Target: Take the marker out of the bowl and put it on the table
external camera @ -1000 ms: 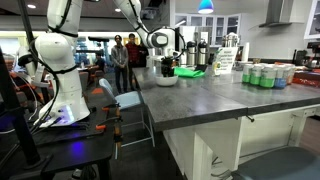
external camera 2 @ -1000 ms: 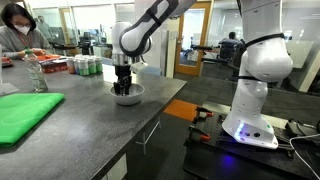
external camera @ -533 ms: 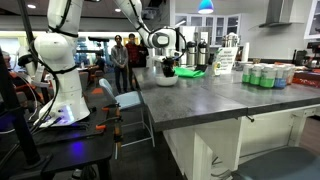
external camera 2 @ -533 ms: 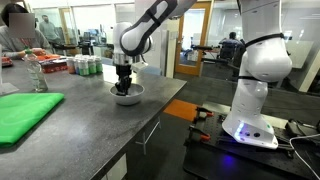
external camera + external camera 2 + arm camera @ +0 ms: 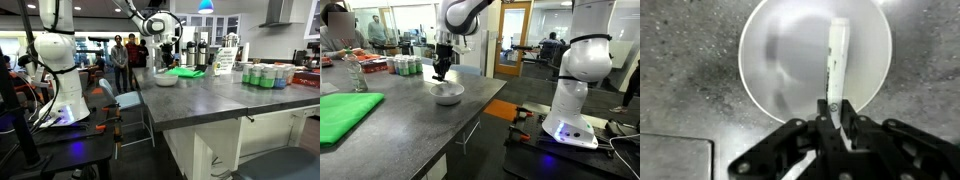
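1. Overhead, from the wrist view, we saw the gripper (image 5: 833, 113) clenched on the marker (image 5: 834, 60), jaws pinching one end while the barrel pointed out over the bowl (image 5: 775, 60).
2. We found the bowl otherwise bare, sitting on the table (image 5: 690, 70), whose dark speckled top showed around the rim.
3. In both exterior views the gripper (image 5: 165, 60) (image 5: 440, 72) hung above the bowl (image 5: 165, 79) (image 5: 447, 96), apart from it. The marker was too small for us to make out there.
4. We judged the step in hand to be the carry: the marker looked clear of the bowl but was not yet set down.
5. The next move, as we read it, called for a sideways shift past the rim to bare table (image 5: 415, 125). A descent would follow until the marker lay near the top, and only then should the jaws let go.
6. We noted the green cloth (image 5: 345, 112) well apart from the bowl, and judged that a round barrel dropped from height could roll toward the table edge.
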